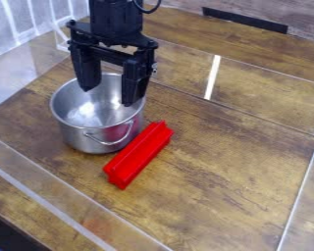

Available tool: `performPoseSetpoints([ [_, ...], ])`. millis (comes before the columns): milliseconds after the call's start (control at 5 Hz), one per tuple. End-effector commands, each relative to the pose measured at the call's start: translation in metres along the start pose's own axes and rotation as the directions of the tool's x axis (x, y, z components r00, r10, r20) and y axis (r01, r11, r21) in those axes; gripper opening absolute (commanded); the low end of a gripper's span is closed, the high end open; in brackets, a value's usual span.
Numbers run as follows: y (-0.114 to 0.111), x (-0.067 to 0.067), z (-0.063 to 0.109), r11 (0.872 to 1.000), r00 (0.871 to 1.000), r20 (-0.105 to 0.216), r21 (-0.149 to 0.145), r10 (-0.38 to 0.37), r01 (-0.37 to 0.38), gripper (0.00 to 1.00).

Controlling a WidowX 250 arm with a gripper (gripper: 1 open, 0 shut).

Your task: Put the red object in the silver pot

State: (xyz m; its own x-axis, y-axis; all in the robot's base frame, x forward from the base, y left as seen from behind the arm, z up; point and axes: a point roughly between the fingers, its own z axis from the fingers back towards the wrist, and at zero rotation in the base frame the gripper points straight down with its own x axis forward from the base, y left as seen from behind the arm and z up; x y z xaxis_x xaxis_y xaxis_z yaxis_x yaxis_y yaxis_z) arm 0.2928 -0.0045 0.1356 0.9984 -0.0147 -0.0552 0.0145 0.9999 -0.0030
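Note:
The red object (137, 154), a long grooved plastic bar, lies flat on the wooden table, slanting from near the pot's right side toward the front. The silver pot (85, 129) stands upright just left of it, its loop handle facing the front right, its inside holding nothing I can see. My black gripper (111, 86) hangs over the pot's back rim, fingers (136, 80) spread wide and pointing down, open with nothing between them. It sits behind and left of the red bar, apart from it.
The wooden table (238, 196) runs out to the right and front, with bright glare streaks across it. A clear low wall edges the table at left and front. A dark strip (245, 20) lies at the back right.

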Motion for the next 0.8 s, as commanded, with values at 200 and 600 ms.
performPoseSetpoints([
  [200, 0.008, -0.01, -0.019, 1.0, 0.999, -0.032, -0.005, -0.022, 0.021, 1.0],
  [600, -0.004, -0.009, -0.026, 0.999, 1.0, -0.02, -0.034, 0.013, -0.013, 1.0],
])
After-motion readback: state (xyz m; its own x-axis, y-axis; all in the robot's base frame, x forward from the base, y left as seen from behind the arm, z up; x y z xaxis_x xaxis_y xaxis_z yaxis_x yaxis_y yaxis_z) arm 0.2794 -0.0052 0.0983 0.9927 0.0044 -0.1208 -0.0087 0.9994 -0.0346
